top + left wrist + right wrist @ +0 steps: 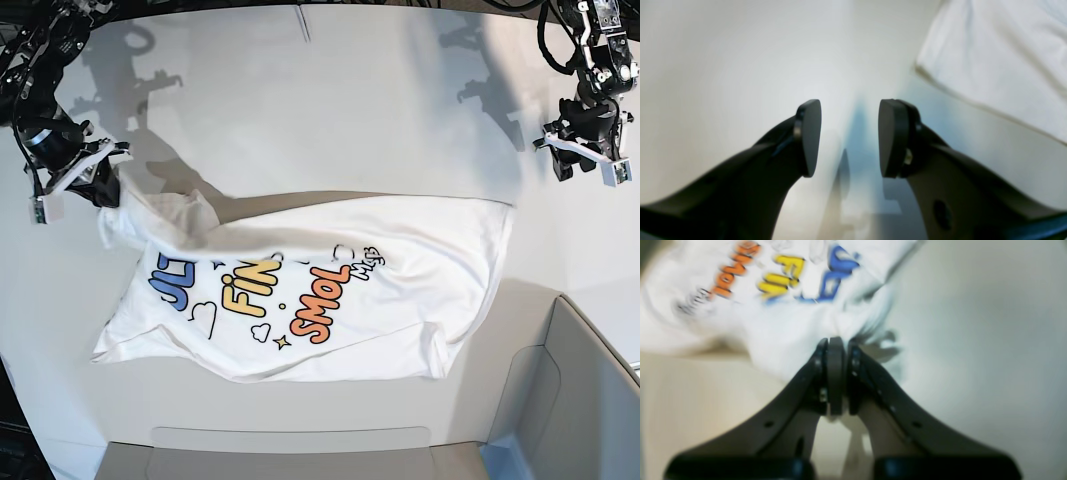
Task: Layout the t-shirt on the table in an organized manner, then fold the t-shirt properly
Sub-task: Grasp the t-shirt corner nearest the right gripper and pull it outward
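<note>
a: where's the t-shirt (320,290) right now?

b: print side up on the table (330,110), spread roughly sideways across the near half, but rumpled. the corner on the base view's left is bunched and lifted, and the bottom edge is folded under near the middle.

a: what have you got hold of?

b: your right gripper (836,350) is pinched closed on a gathered bit of white cloth at that lifted corner; the wrist view shows fabric fanning out from between the pads. your left gripper (849,136) stands part open with nothing between the fingers, over bare table, just off the shirt's far edge.

a: so how do i do this step well?

b: i'd judge you're laying it out. draw the held corner outward and low, away from the print, so the bunching pulls flat rather than dragging the whole shirt. keep it slow; thin cloth slips from a pinch. bringing the left down onto the opposite edge looks useful as an anchor.
</note>
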`<state>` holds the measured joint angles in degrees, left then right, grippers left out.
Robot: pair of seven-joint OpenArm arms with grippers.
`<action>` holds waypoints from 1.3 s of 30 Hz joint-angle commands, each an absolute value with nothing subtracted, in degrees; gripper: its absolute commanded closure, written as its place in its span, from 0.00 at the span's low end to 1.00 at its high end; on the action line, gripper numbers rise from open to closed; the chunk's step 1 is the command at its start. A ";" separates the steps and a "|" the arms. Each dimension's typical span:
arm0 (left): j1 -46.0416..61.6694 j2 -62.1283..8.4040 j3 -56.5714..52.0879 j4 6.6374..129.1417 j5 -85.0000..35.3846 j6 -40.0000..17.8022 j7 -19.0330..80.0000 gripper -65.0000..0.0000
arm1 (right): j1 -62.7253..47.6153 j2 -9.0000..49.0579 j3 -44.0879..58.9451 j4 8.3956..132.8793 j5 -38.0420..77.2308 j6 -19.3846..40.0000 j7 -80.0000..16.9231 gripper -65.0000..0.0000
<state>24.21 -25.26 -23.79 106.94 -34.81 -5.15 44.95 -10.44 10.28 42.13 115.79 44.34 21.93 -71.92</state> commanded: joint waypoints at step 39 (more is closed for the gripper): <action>24.04 -23.69 -24.40 107.65 -35.03 -5.32 47.69 0.59 | 16.04 9.63 12.53 105.27 4.18 24.57 -75.30 0.64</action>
